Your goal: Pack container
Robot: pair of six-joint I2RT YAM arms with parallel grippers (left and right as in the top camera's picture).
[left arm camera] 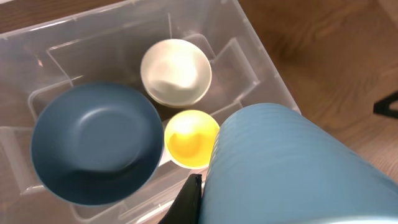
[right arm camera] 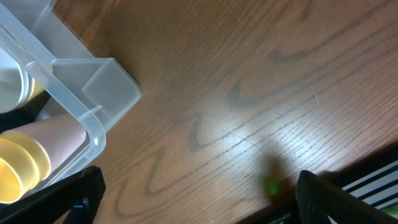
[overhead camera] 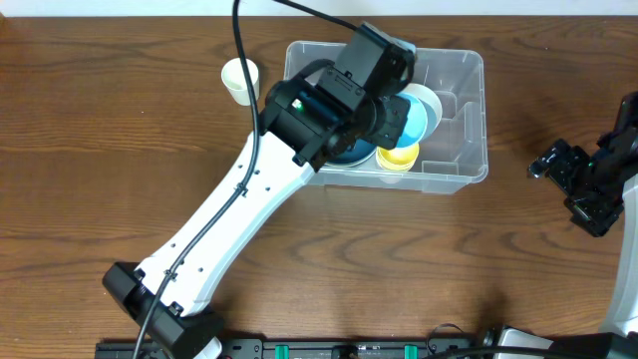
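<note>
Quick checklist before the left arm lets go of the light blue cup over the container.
1. Left fingers shut on light blue cup: ok.
2. Cup above the container: ok.
3. Free floor under the cup: cannot tell, the cup hides it.
4. Blue bowl, white bowl and yellow cup sitting mouth-up inside: ok.
5. Right fingers open, away from the container: ok.
6. White cup packed: not ok, it stands on the table outside.
</note>
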